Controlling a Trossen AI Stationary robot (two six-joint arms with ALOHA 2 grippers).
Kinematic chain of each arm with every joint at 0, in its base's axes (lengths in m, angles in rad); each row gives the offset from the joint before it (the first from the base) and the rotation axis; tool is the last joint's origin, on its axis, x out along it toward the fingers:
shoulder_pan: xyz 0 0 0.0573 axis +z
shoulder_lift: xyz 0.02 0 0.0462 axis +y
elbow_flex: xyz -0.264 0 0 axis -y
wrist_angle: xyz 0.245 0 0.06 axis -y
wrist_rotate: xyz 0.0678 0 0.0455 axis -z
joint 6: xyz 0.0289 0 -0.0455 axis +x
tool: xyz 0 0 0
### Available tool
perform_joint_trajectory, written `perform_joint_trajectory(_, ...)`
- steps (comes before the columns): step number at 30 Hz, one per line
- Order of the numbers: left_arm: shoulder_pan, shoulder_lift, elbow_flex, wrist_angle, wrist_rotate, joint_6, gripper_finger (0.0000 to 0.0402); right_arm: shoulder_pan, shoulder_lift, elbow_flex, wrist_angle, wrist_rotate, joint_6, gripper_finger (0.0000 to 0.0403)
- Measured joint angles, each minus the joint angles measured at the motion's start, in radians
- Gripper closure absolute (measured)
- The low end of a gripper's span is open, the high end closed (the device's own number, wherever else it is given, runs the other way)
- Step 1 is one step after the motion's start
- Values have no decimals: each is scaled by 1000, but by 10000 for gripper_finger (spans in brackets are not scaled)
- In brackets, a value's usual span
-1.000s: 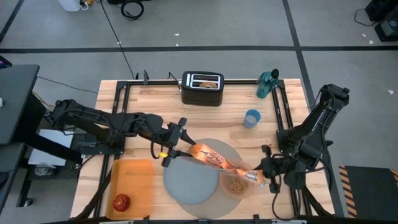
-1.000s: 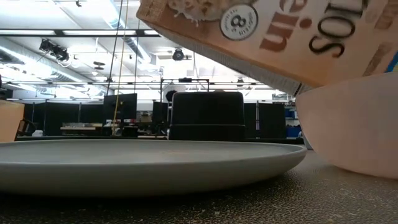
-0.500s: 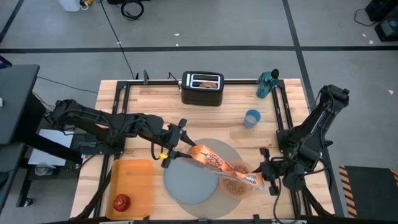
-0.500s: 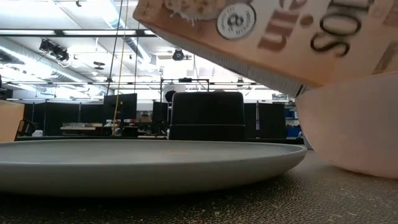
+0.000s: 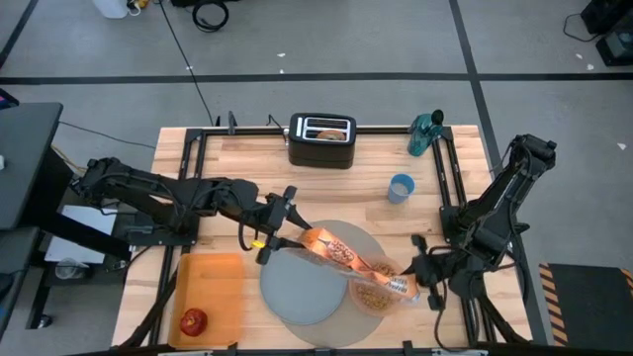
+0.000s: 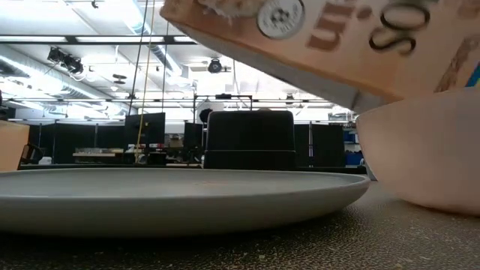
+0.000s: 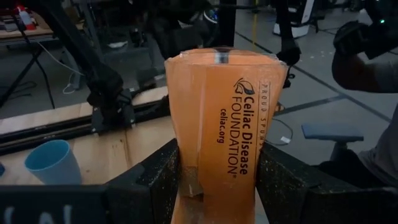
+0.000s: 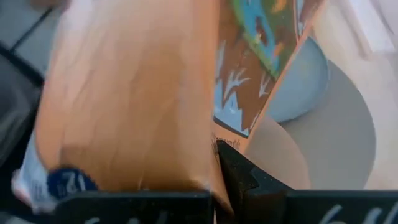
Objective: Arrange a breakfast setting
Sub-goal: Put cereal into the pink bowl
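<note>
An orange cereal box [image 5: 351, 260] slants across the large round grey mat [image 5: 341, 237] and the grey plate [image 5: 297, 292]. Its lower end hangs over the translucent pink bowl [image 5: 374, 295], which holds cereal. My left gripper [image 5: 280, 235] is shut on the box's higher end, toward the table's left. My right gripper [image 5: 415, 284] is shut at the lower end, beside the bowl. The low view shows the box [image 6: 315, 45] above the plate [image 6: 180, 191] and the bowl [image 6: 420, 150]. A red apple [image 5: 194, 320] lies on the orange tray [image 5: 210, 287]. My left gripper pinches the box's two broad faces [image 7: 180, 168] between its two fingers [image 7: 277, 177], at the box's closed end. The fingers come nearly level from the table's left, along the box. The box is lifted clear and slopes down away from them. My right gripper is shut on the box's lower end [image 8: 211, 134], coming slantwise from the table's right. One dark finger [image 8: 233, 177] lies against the printed face. The box itself hides the other finger and the exact part held.
A black toaster [image 5: 321, 141] stands at the far edge, with a teal bottle [image 5: 425, 133] at the far right and a blue cup [image 5: 401, 188] nearer in. Dark frame rails [image 5: 447, 188] run along both sides of the wooden table.
The cereal box has turned slightly in the two grips: in the low view its printed face has slid up and left. Its lower end stays over the bowl. Both grippers have kept their places and their hold.
</note>
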Motion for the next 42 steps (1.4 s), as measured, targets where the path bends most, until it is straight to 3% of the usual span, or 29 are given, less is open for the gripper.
perform_joint_trajectory(3,-1,6,-1,-9,-8,0,210,-2,-24,0,-74,30,29,392)
perform_joint_trajectory(6,0,-1,0,-1,-1,0,210,-6,-8,-1,3,6,-9,392)
perform_joint_trajectory(10,-1,5,-2,-11,-5,0,210,-14,-20,-1,-52,23,21,392)
perform_joint_trajectory(13,0,-1,1,3,0,-1,210,-13,2,0,42,-13,-68,392)
perform_joint_trajectory(16,1,5,-2,-9,-4,0,210,-24,-20,0,-52,24,-14,392)
perform_joint_trajectory(19,2,-1,1,1,-1,-1,210,-29,-6,1,31,-15,-64,392)
perform_joint_trajectory(23,1,5,-2,-10,-4,0,210,-43,-35,2,-67,19,-17,392)
perform_joint_trajectory(27,2,1,2,2,-3,19,210,-30,-20,6,35,-3,-118,392)
perform_joint_trajectory(29,1,5,21,-24,-6,36,210,-36,-41,7,-32,30,-97,392)
perform_joint_trajectory(34,1,0,98,-49,-4,60,210,-35,-46,18,19,45,-111,392)
perform_joint_trajectory(42,2,7,114,-76,8,53,210,-24,-44,17,-24,64,-70,392)
